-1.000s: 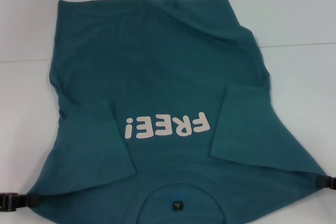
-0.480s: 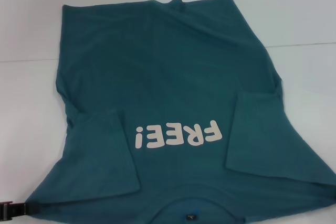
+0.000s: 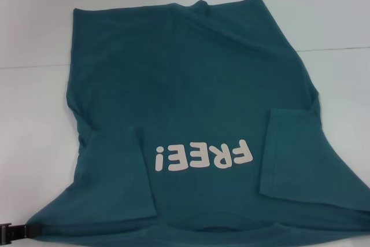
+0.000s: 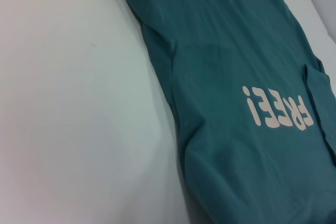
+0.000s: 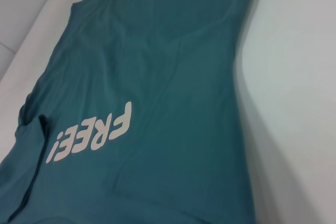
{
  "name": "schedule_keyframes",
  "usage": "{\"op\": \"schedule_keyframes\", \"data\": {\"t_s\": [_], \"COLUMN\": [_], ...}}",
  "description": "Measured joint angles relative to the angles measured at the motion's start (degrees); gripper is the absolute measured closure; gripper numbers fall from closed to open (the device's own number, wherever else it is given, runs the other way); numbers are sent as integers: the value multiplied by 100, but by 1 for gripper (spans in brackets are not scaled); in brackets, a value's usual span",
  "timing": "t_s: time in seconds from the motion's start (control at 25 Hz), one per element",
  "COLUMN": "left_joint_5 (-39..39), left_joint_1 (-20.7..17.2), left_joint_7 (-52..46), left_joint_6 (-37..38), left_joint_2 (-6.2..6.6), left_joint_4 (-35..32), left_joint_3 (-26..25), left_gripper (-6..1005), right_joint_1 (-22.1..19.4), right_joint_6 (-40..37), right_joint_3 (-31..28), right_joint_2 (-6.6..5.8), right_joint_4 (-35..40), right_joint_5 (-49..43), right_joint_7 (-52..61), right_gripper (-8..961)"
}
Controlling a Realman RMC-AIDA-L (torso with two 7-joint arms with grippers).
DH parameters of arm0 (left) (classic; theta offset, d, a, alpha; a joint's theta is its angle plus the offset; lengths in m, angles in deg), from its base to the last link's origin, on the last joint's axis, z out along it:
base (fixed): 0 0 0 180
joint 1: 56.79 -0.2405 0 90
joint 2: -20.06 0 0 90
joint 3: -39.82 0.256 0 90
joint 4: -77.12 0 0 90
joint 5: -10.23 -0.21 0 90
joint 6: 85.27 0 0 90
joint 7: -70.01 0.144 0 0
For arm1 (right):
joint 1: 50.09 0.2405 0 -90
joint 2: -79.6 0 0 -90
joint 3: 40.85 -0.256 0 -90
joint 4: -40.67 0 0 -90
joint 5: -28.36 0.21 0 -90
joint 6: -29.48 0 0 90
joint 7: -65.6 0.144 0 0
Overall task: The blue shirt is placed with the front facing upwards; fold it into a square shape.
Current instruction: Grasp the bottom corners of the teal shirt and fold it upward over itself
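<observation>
The blue shirt point(image 3: 191, 85) lies front up on the white table point(image 3: 34, 114), neckline toward me at the near edge and hem at the far side. Its off-white "FREE!" lettering point(image 3: 202, 155) reads upside down. Both short sleeves are folded inward over the chest, one sleeve point(image 3: 115, 177) on the left and the other sleeve point(image 3: 295, 154) on the right. My left gripper point(image 3: 13, 233) shows at the near left, shut on the shirt's shoulder corner, which is pulled to a point. My right gripper is out of view. Both wrist views show the shirt point(image 4: 226, 77) point(image 5: 168, 77) and bare table.
A seam line point(image 3: 34, 65) crosses the white tabletop behind the shirt's middle. Bare table lies left of the shirt point(image 4: 68, 103), right of it point(image 5: 294, 77) and beyond the hem.
The shirt has slid toward me and slightly right. Its neck tag has dropped below the near edge of view. The right gripper, visible a second ago at the near right, has left the view.
</observation>
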Motion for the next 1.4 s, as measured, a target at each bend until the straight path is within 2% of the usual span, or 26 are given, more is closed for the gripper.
{"op": "schedule_keyframes", "data": {"t_s": [0.16, 0.56, 1.2, 1.4], "left_joint_5": [21, 245, 98, 124], "left_joint_1": [-4, 122, -63, -53], "left_joint_7": [7, 95, 124, 136], "left_joint_6": [-12, -50, 108, 112], "left_joint_2": [-11, 15, 26, 25], "left_joint_4": [15, 224, 99, 92], "left_joint_3": [-1, 29, 9, 8], "left_gripper": [998, 999, 998, 999], "right_joint_1": [-2, 297, -74, -60], "right_joint_6": [-5, 3, -36, -102], "right_joint_3": [-26, -25, -134, -280], "right_joint_2": [20, 63, 58, 67], "right_joint_4": [-1, -8, -9, -9], "right_joint_5": [15, -7, 9, 14], "right_joint_7": [-47, -80, -115, -153], "right_gripper": [890, 884, 875, 872]}}
